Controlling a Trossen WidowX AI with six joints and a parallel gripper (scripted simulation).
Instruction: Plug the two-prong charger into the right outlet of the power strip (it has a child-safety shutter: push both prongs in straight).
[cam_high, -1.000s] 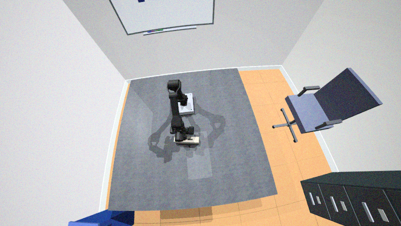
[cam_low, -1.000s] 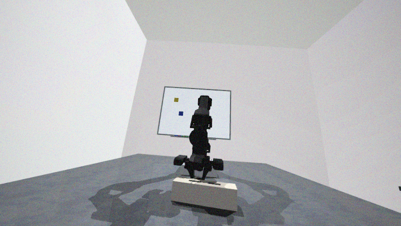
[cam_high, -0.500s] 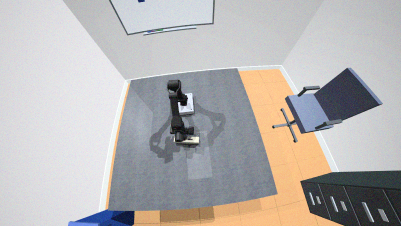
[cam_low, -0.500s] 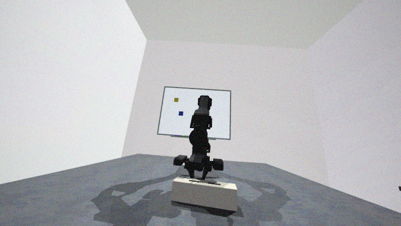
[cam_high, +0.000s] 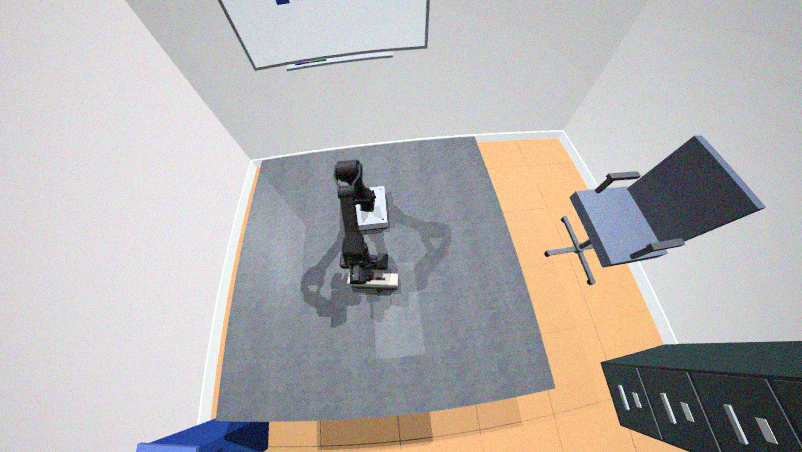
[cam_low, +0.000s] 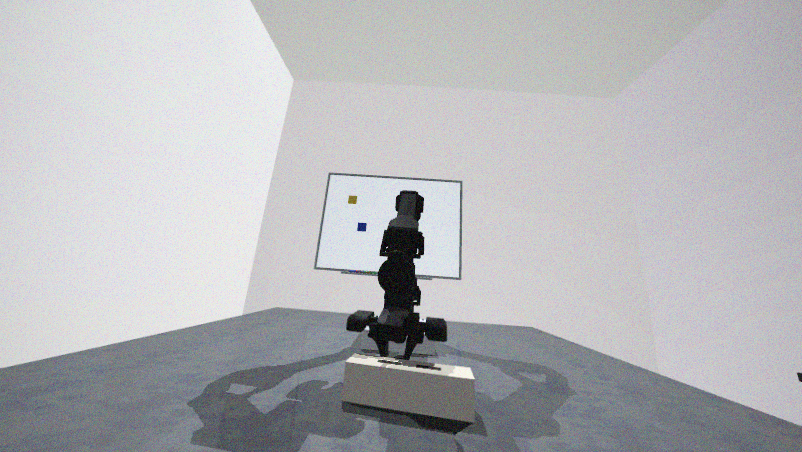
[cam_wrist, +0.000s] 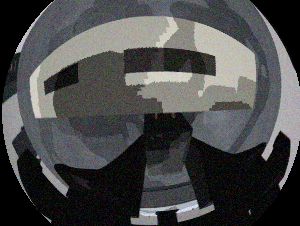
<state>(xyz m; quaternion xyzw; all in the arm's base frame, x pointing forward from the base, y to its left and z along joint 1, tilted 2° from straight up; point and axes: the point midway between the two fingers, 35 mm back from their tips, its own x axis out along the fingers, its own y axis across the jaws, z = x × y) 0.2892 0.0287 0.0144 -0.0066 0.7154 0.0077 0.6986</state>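
Observation:
The cream power strip (cam_high: 390, 280) (cam_low: 407, 390) (cam_wrist: 227, 52) lies under my gripper. Two dark outlet recesses show on its top in the wrist view, a wide one (cam_wrist: 170, 61) near the middle and one (cam_wrist: 61, 78) at the left. My gripper (cam_low: 395, 355) (cam_wrist: 162, 137) is shut on the black charger (cam_wrist: 167, 125), low at the strip's edge. The short brass tips of two prongs (cam_wrist: 173, 115) show at the charger's far end, by the strip's near edge in the wrist view. Whether they touch the strip is unclear. In the top and exterior views the fingers and arm hide the charger.
The arm's white base plate (cam_high: 381, 216) stands behind the strip on the grey surface (cam_high: 466, 314). An office chair (cam_high: 617, 224) and a dark cabinet (cam_high: 707, 381) stand off to the right. A blue object (cam_high: 235, 437) is at the lower left, and a whiteboard (cam_low: 438, 224) hangs behind.

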